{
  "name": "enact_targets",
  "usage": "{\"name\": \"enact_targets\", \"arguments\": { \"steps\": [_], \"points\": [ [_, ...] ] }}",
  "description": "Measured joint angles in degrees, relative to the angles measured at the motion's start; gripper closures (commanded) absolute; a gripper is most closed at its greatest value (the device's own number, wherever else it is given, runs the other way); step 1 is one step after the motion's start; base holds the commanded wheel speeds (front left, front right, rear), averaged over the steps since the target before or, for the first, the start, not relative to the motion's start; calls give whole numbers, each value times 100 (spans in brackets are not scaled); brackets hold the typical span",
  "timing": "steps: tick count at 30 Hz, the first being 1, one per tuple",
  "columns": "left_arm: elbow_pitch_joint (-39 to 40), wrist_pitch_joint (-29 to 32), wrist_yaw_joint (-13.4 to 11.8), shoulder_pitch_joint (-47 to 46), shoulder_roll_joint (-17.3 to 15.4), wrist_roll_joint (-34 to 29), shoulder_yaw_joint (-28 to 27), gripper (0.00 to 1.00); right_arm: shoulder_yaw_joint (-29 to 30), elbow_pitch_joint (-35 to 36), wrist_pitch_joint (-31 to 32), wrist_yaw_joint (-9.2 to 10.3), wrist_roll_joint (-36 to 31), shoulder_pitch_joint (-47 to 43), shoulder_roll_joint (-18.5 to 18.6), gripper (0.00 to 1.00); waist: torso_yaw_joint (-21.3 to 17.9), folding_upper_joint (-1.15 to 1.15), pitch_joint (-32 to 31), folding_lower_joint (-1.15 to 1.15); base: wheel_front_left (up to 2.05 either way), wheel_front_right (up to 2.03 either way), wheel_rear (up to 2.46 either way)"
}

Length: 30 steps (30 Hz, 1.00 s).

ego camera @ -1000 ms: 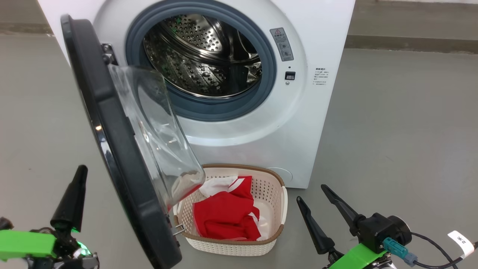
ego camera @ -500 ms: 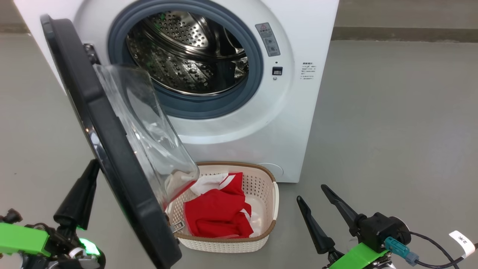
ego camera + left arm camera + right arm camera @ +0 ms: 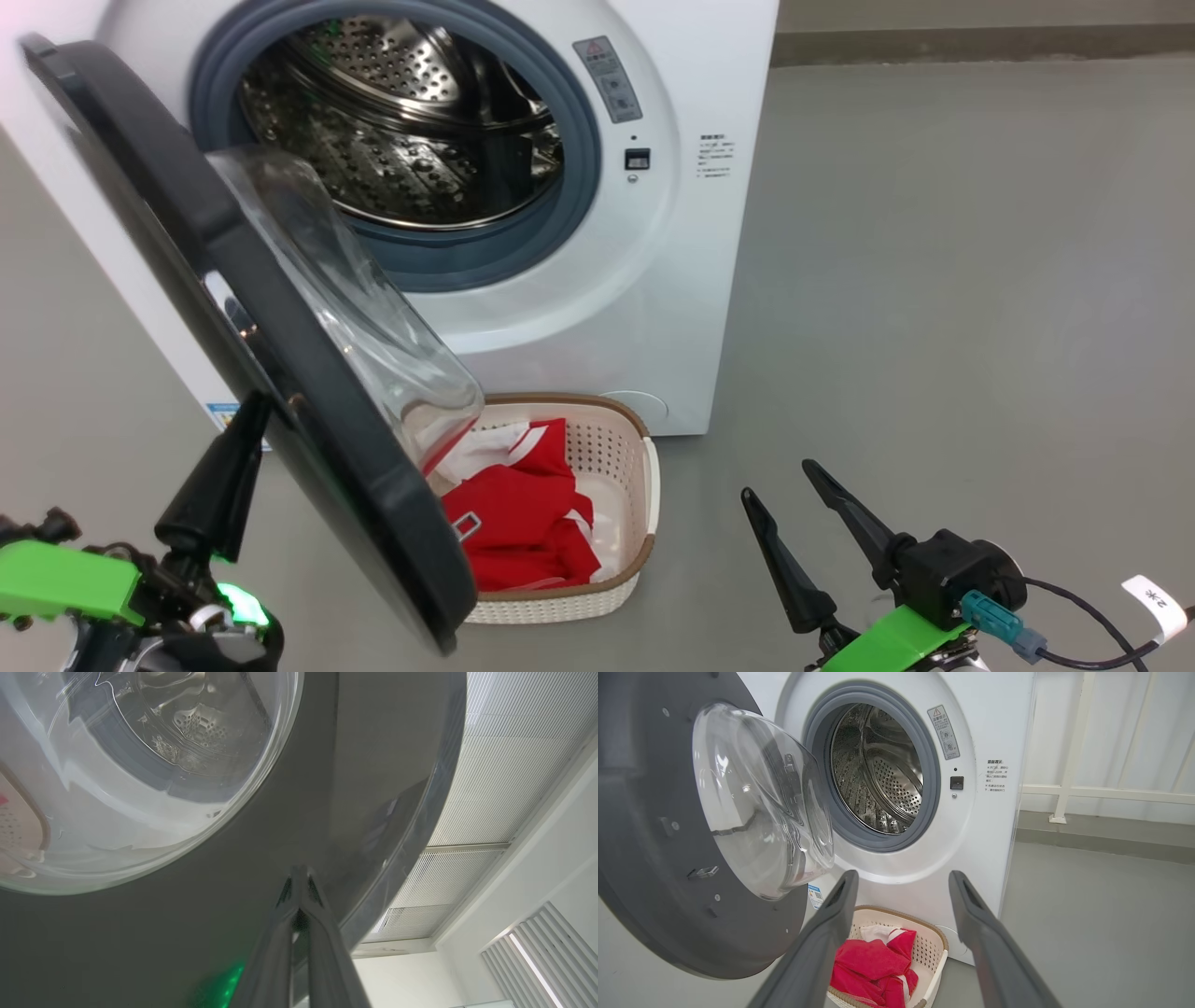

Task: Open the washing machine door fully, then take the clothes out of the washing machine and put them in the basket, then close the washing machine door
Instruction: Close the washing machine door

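One open door (image 3: pixel 373 504) across the basket (image 3: pixel 616 448)

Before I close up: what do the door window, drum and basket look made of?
Door window: clear glass or hard plastic, glossy, with highlights and see-through distortion.
Drum: shiny perforated metal, likely stainless steel, given its reflections.
Basket: matte cream plastic with moulded holes; brown woven-look rim, probably moulded too.
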<state>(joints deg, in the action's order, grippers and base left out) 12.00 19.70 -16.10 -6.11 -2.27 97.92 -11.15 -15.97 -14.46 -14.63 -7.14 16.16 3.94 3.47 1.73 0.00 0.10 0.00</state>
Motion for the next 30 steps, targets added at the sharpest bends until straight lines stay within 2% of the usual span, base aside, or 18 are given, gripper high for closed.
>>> {"name": "enact_targets", "arguments": {
  "steps": [7,13,22,26,30],
  "points": [
    [-64,-119,153,-236,2,53,93,100,1,2,0,0,0,60,1,0,-242,0,121,0,0,0,0],
    [-147,-302,160,-469,2,174,119,100,10,18,0,0,0,157,10,0,-437,0,264,0,0,0,0],
    [-330,-426,310,-867,5,270,288,100,11,52,0,0,-3,316,23,0,-635,0,501,0,0,0,0],
    [-583,-597,378,-1260,9,302,382,100,-4,71,0,0,-8,377,23,0,-764,0,673,0,0,0,0],
    [-916,-831,557,-1759,12,300,436,100,-1,120,0,0,-8,550,21,0,-922,0,864,0,0,0,0]
  ]
}}
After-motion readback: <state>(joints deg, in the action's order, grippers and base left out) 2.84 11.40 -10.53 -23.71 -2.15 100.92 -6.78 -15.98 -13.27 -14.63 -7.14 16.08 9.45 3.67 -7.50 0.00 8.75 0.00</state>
